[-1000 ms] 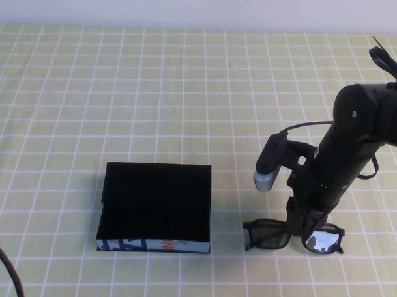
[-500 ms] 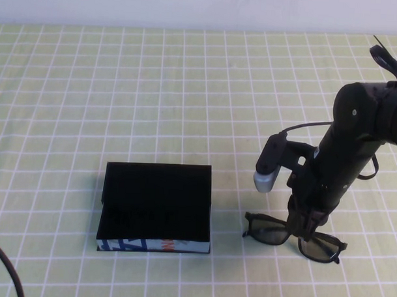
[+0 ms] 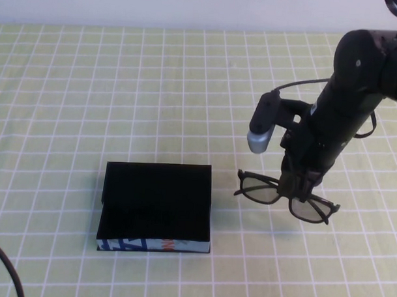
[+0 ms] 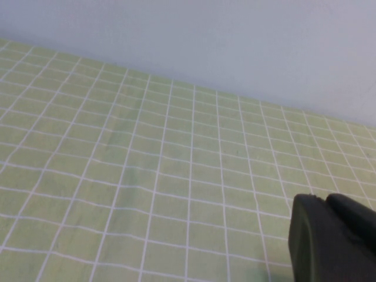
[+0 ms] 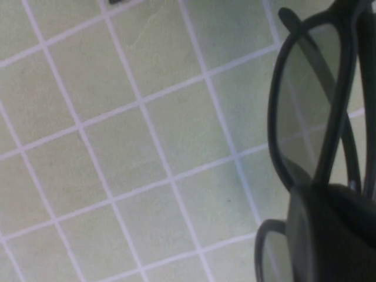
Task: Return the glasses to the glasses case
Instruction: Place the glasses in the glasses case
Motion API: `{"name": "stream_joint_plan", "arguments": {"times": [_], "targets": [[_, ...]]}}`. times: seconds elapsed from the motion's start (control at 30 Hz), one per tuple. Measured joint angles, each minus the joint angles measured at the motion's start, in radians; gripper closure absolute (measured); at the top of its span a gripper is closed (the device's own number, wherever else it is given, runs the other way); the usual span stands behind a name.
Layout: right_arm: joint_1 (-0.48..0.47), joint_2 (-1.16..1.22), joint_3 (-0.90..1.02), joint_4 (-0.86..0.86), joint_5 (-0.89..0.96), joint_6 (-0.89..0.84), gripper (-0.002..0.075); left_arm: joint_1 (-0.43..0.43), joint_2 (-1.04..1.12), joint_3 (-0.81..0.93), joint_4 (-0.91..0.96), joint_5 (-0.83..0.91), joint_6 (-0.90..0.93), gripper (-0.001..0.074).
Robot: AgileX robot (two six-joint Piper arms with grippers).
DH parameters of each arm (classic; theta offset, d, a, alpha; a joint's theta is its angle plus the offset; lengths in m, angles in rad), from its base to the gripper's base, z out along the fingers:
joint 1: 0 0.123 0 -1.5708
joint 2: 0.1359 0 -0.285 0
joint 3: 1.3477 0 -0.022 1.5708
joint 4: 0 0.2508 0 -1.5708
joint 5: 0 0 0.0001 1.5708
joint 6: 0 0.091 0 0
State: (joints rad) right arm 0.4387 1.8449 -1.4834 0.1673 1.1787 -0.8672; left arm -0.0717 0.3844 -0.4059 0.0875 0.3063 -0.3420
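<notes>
1. Your right gripper is clamped on the glasses at the bridge, between the two lenses.
2. The glasses hang tilted in that grip, the lens toward the case sitting higher than the outer lens.
3. In the right wrist view you see the dark frame just under the fingers, with the cloth behind the lenses.
4. The right arm slants down from the right edge, its grey-tipped wrist camera sticking out toward the case side.
5. The case lies to the left of the glasses, apart from them; its lid looks raised at the far side, but you cannot be sure. Its printed edge faces you.
6. Everything sits over a green cloth with a white grid.
7. Your left gripper shows only as a dark shape in the corner of its own wrist view, above bare cloth; you cannot tell how its fingers stand.
</notes>
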Motion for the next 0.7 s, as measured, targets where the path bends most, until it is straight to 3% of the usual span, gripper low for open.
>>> {"name": "stream_joint_plan", "arguments": {"times": [0.23,0.7], "targets": [[0.046,0.009,-0.140,0.070,0.036,-0.002,0.0728,0.000,0.000,0.000,0.000,0.000,0.000,0.0736],[0.313,0.212,-0.411,0.079,0.047,0.019,0.0729,0.000,0.000,0.000,-0.006,0.007,0.000,0.0736]]}}
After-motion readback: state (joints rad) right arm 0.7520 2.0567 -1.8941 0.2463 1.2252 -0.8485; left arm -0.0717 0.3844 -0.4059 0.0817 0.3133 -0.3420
